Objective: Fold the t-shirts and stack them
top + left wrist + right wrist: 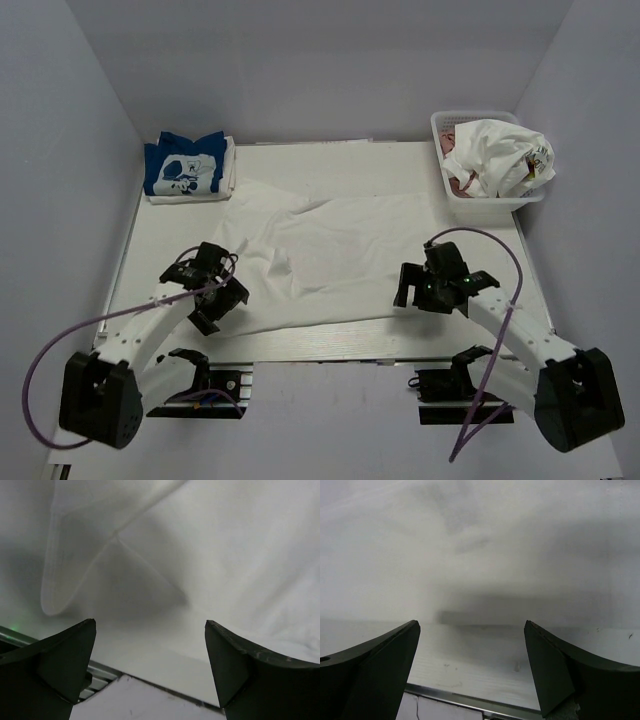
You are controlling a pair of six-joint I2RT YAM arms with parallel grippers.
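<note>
A: Where is the plain white cotton t-shirt (330, 250) lying, and which way is it running?

B: It is lying spread over the middle of the white table (170, 235), its long axis running left to right and tilting slightly toward the far left. Its near hem is sitting just ahead of both arms, close to the table's front rail

A: Which arm is sitting nearer to it?

B: Neither one clearly. The left gripper (222, 290) is hovering over the near left corner and the right gripper (415, 285) over the near right end, so the cloth is stretching between them. Each one's fingers are standing wide apart and holding nothing. From the left wrist the fabric (225, 555) is showing soft creases and a raised fold; from the right wrist it (480, 540) is looking flat, its hem casting a thin shadow just ahead of the fingers

A: So what is the coming move turning on?

B: Probably on the left gripper alone going to the shirt's far left part, though the shirt is limp and thin and is likely sagging if only one end is lifted

A: And further out?

B: A folded blue t-shirt with a white graphic (183, 168) is resting on folded white cloth at the far left corner, and a crumpled white t-shirt with red print (500, 155) is spilling out of the white plastic lattice basket (445, 125) at the far right
</note>
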